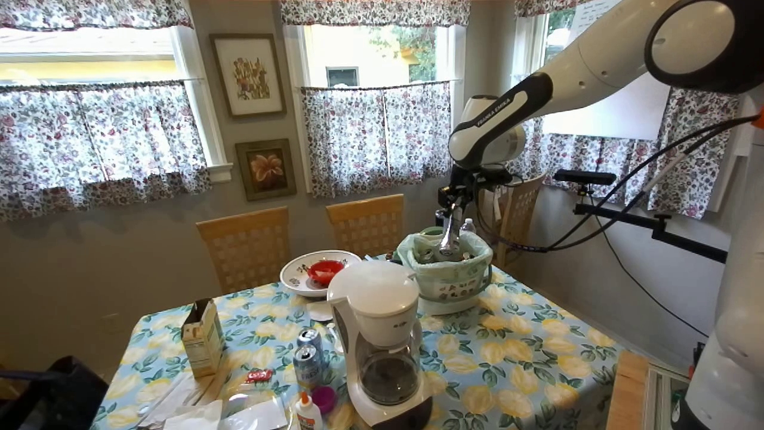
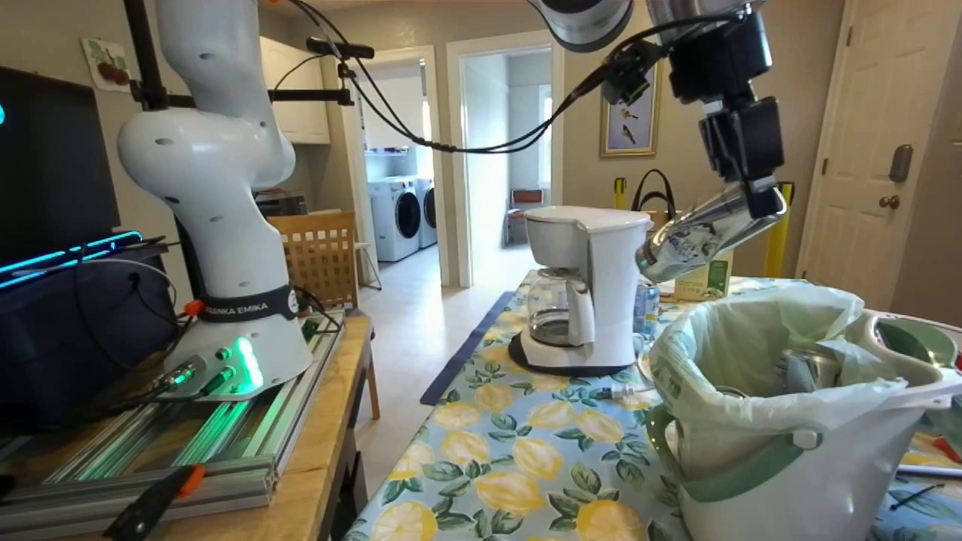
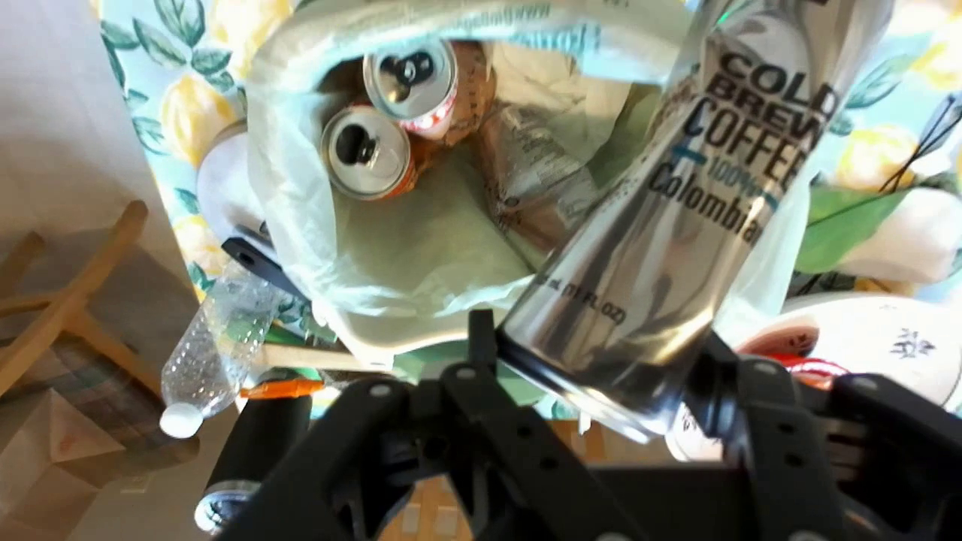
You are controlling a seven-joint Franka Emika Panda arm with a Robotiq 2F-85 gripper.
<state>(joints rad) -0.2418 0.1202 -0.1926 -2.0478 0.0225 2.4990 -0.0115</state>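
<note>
One silver can (image 3: 661,225), lettered COLD BREW COFFEE, is clamped in your gripper (image 3: 597,357); the fingers (image 3: 482,338) bear on opposite sides, near its base. You hold it tilted, the free end lower, up at the white bin (image 2: 819,488). In an exterior view that free end shows higher than the bin's rim; whether it lies wholly over the mouth, you cannot tell from these angles. A pale green liner (image 2: 812,406) is folded over the rim. Within it, your wrist view records two opened cans (image 3: 367,154), touching or nearly so, and a crumpled, shiny item (image 3: 537,169) just beside them, its kind unclear. Outside the bin, note a clear plastic bottle (image 3: 210,346).

On the lemon-print tablecloth (image 1: 519,352) you have a white coffee maker (image 1: 376,292), upright and apart from the bin, with two blue-grey cans (image 1: 307,361) standing just beside it. A patterned dish (image 1: 294,276), holding a red bowl (image 1: 316,277), is near the bin in an exterior view. Well apart from the bin, an upright carton (image 1: 206,346) and a glue bottle (image 1: 307,412) are logged.
</note>
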